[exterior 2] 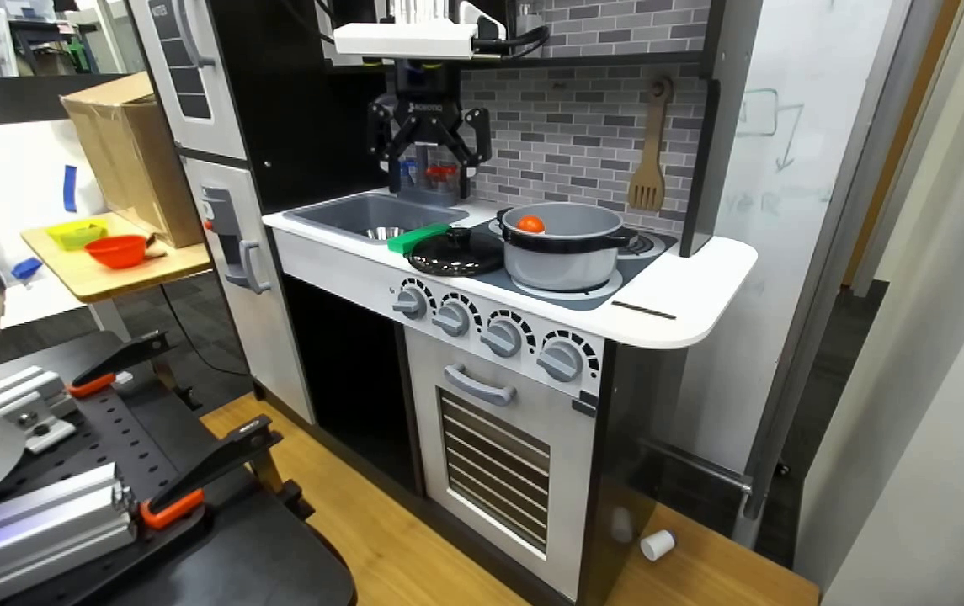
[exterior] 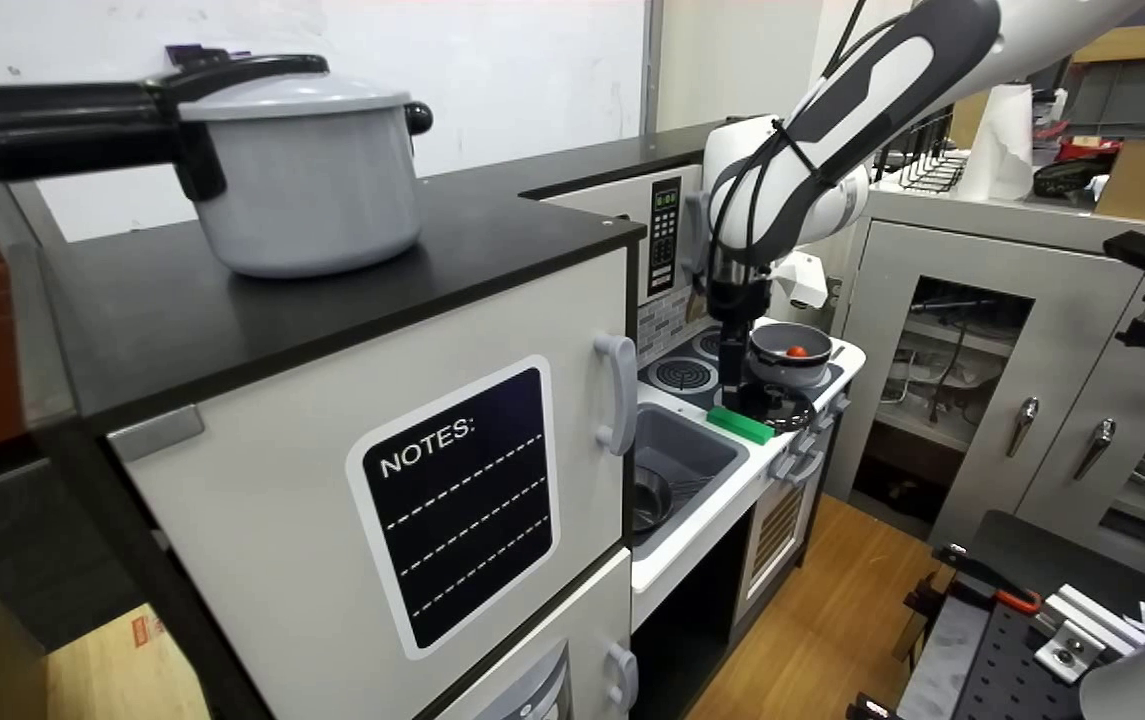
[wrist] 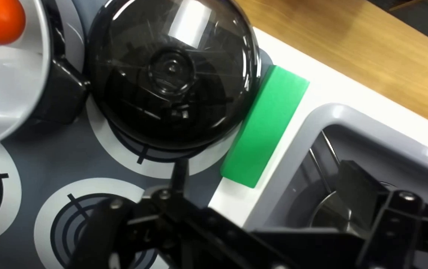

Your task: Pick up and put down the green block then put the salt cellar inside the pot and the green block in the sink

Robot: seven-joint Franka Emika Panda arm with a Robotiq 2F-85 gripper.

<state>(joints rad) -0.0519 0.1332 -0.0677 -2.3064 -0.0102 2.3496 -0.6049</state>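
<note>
A tall white cupboard (exterior: pixel 312 560) with a dark, flat top is seen in an exterior view; beside it the worktop (exterior 2: pixel 700 286) is extended, smooth and white, its front corner rounded, with a dark, ring-printed stove surface (wrist: pixel 68 149); at the worktop's end nearest to the cupboard, a grey sink (wrist: pixel 299 153) with rounded corners is set in; on the cupboard a grey lidded cooker (exterior: pixel 317 190) with a long black handle is placed; the open pot (exterior 2: pixel 561 265), round, grey and banded in black, is stood near the front edge, towards the rounded corner; the gripper (exterior 2: pixel 429 183), black and jointed, is held above the worktop, and its jaws are spread wide; beside the pot a domed lid (wrist: pixel 135 93), dark and see-through, is laid; the green block (wrist: pixel 266 127), straight-edged and matt, is laid flat between lid and sink, one end near the front edge; in the sink a round metal vessel (wrist: pixel 329 211) is contained; in the pot a glossy, orange-red, rounded thing (exterior 2: pixel 530 224) is seen; which object is the salt cellar cannot be told.
</note>
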